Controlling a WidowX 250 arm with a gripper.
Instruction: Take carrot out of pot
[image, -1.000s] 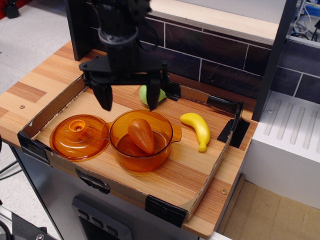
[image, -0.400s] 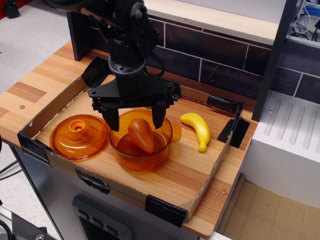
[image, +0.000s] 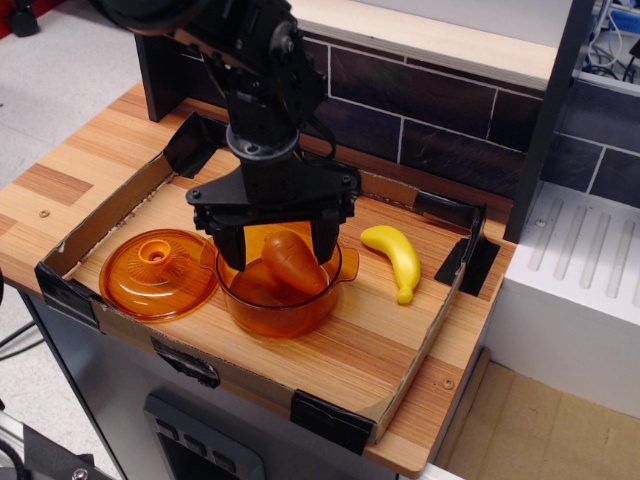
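Plastic, wood and cardboard surfaces around the pincer

Matt black plastic is seen on the pincer (image: 277, 243); between its fingers, a smooth opaque orange carrot (image: 292, 260) lies in a glossy translucent amber pot (image: 277, 298), flanked by a matching lid (image: 158, 274) and a smooth yellow banana (image: 396, 259), on grained wood (image: 360, 345) edged with cardboard (image: 425, 345).

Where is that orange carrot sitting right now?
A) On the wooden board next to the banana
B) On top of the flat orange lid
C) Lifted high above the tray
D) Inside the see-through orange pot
D: the carrot leans inside the pot, its tip resting within the rim, with the gripper fingers lowered open on either side of it.
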